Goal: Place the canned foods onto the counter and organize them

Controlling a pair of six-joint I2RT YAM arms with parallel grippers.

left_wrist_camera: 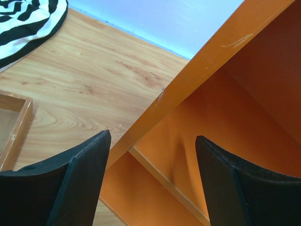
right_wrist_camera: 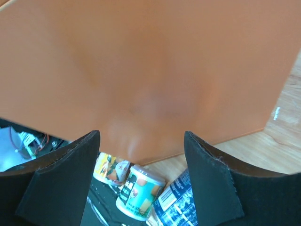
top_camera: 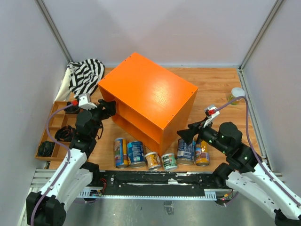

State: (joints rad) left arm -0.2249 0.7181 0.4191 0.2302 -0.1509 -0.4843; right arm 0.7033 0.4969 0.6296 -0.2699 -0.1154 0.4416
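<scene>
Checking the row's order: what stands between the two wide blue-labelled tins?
Top external view: a small yellow-labelled tin and a small green-labelled tin stand between the left wide blue tin and the right wide blue tin.

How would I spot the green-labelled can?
Find the big orange counter in the middle. Six cans line its near side. The green-labelled can is fourth from the left, the only green one, between a small yellow can and a blue can.

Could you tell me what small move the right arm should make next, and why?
Probably tip the right gripper down toward the blue-labelled can nearest it. Its jaws are open and empty, facing the side of the counter, while all six cans stand on the table, none on the counter.
</scene>
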